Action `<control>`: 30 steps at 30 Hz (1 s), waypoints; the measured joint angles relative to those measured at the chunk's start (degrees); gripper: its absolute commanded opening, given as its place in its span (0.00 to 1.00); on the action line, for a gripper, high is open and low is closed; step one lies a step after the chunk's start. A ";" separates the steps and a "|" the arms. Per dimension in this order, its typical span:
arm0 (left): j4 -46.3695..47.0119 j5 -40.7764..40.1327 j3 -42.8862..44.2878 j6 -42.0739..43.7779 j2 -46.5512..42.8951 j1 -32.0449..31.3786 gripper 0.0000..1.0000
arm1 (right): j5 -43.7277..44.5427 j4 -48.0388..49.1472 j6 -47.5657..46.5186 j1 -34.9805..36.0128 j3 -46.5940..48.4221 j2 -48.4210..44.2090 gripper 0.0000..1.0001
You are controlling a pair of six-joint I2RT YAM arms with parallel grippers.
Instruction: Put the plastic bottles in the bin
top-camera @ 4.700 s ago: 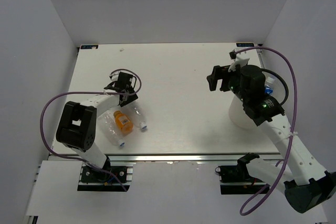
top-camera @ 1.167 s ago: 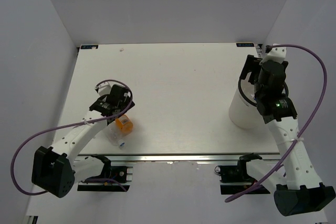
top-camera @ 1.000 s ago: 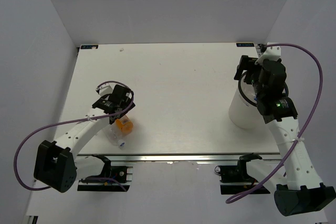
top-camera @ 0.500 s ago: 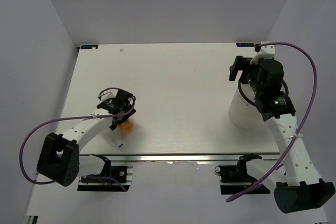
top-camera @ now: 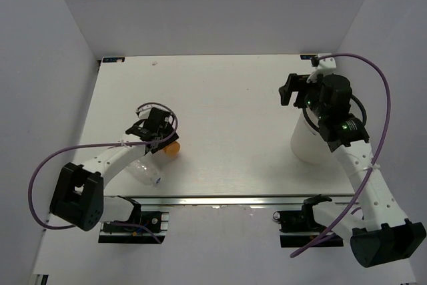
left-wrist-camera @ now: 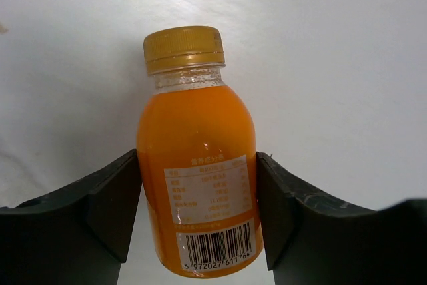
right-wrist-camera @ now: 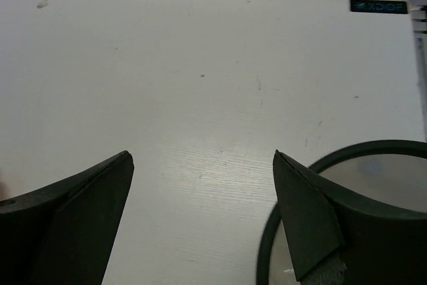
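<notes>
The short orange bottle (left-wrist-camera: 197, 165) with a gold cap sits between my left gripper's (left-wrist-camera: 198, 158) jaws, which press on both of its sides. In the top view the left gripper (top-camera: 157, 137) is at the table's near left, with the orange bottle (top-camera: 172, 149) poking out to its right. One clear crinkled bottle (top-camera: 145, 171) with a blue cap lies just in front of it. The other bottles are out of view. The white bin (top-camera: 303, 143) stands at the right, largely under my right arm. My right gripper (top-camera: 287, 91) is open and empty, just left of the bin's black rim (right-wrist-camera: 373, 145).
The enclosure's grey walls rise on three sides. The table's near edge has a metal rail (top-camera: 220, 198) with both arm bases. A purple cable (top-camera: 373, 78) loops over the right arm.
My left gripper has come over the orange bottle, closed on it and shifted it to the right. My right gripper has swung left from over the bin to beside its rim.
</notes>
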 measured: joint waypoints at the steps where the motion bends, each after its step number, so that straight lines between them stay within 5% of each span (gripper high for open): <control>1: 2.03 1.95 0.15 2.36 -0.79 -0.02 0.32 | -1.03 0.00 0.28 0.90 0.00 0.42 0.89; 8: 21.97 28.79 -0.13 17.44 -11.08 -0.85 0.36 | -12.02 0.61 0.37 13.05 0.00 6.91 0.89; 16: 50.62 58.88 -9.66 20.83 -21.20 -2.62 0.33 | -33.68 10.03 6.47 17.20 -3.06 10.19 0.89; 21: 57.20 66.12 -11.52 20.68 -19.54 -4.46 0.31 | -41.94 21.81 16.46 17.20 -6.97 9.62 0.89; 30: 60.39 68.17 -10.97 21.07 -18.01 -6.38 0.29 | -43.15 31.50 26.88 18.75 -9.73 7.54 0.89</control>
